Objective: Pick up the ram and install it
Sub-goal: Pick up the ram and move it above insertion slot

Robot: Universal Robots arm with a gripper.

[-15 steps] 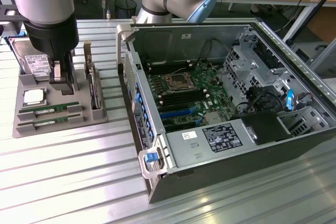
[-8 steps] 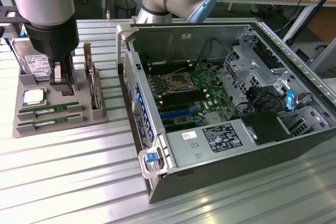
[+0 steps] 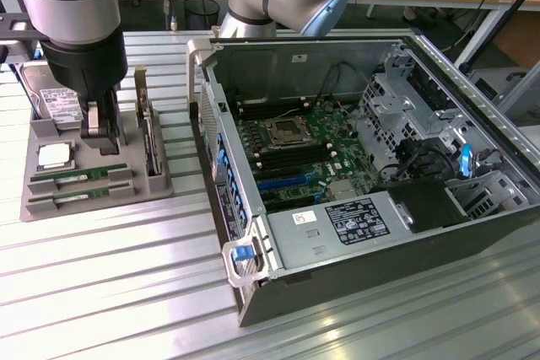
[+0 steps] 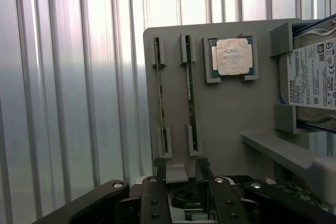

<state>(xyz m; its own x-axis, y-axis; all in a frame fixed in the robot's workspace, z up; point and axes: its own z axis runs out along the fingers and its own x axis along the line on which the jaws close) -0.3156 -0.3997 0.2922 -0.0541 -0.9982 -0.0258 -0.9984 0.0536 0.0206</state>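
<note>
Ram (image 4: 191,100), one of two green sticks, stood on edge in a slot of the gray tray (image 4: 231,119), ahead of and apart from the open, empty fingers (image 4: 205,174), its long axis running toward their gap.

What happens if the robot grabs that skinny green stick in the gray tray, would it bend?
The ram stick looks like a thin flat board, so probably stiff and light, not floppy. It stands on its narrow edge in the gray tray's slots, so outside them it would likely tip over.
</note>
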